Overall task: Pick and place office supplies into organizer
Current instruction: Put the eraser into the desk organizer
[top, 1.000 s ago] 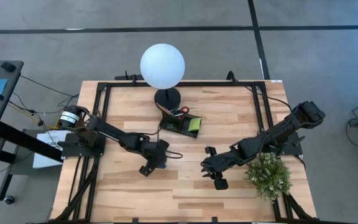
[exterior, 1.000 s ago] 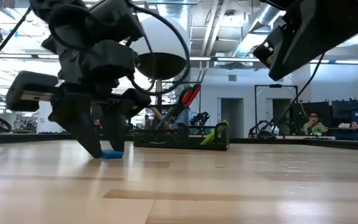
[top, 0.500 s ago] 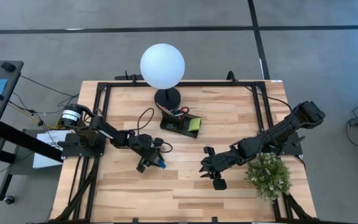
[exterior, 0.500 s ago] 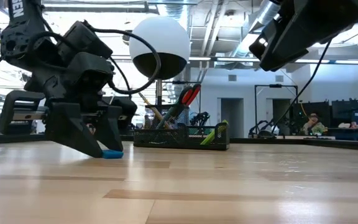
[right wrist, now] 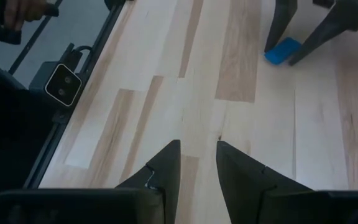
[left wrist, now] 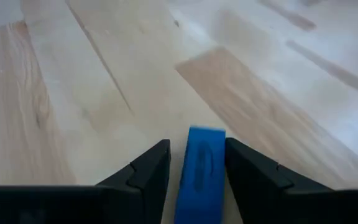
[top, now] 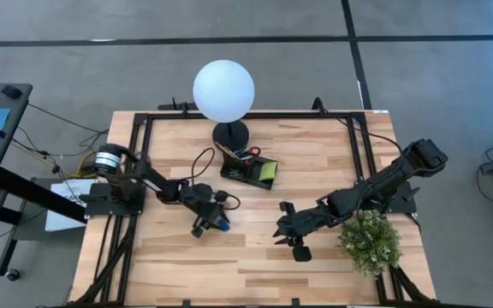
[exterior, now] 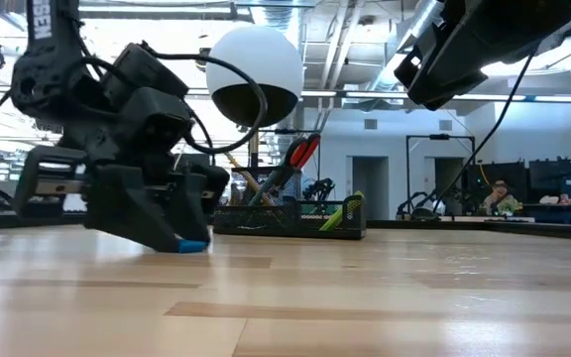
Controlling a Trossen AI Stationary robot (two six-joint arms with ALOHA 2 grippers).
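The small blue eraser lies flat on the wooden table, seen also in the high view and the low view. My left gripper is open and low over the table. It slants in from the table's left, and its fingers stand on either side of the eraser. The black organizer sits beside the lamp base and holds red-handled scissors, pens and a lime-green pad. My right gripper hovers open right of centre, touching nothing. My left gripper straddles the eraser's long sides, fingers lying along it and slanting down from the table's left. One finger stands close against the eraser's side; I cannot tell whether it touches. The eraser rests flat on the table.
A white globe lamp stands on a round black base behind the organizer. A green potted plant sits at the table's right near corner, close to my right arm. Bare wood lies between the two grippers.
My left gripper drew back a little toward the table's left and tipped from nearly upright to a low slant, uncovering the eraser in the high view. Its fingertips stayed at the eraser. My right arm shifted slightly toward the table's left.
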